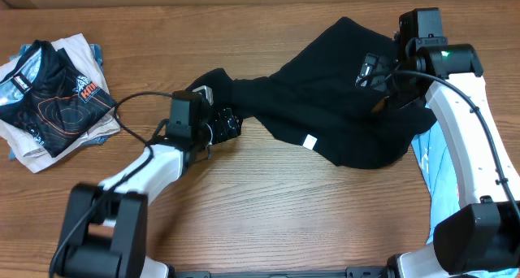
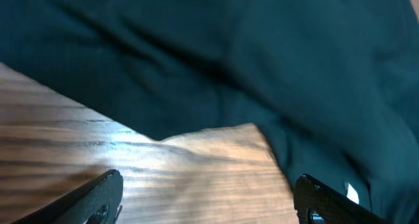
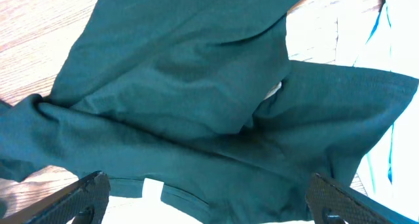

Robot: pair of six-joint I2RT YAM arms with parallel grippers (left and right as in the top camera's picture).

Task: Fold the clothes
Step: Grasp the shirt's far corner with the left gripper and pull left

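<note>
Since the black tee lies spread across the far middle of the table, limp and light, I'd pinch hem corners or shoulders. Light blue tee peeks out at right edge. Left gripper, right gripper: fingers spread, empty.

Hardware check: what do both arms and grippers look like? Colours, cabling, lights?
Both arms: white tubular links between chunky black joint housings. The left arm has a black cable looping beside its wrist; the right arm has a black cable arcing along its link and a green light on its upper joint. Fingers are flat, matte black.
</note>
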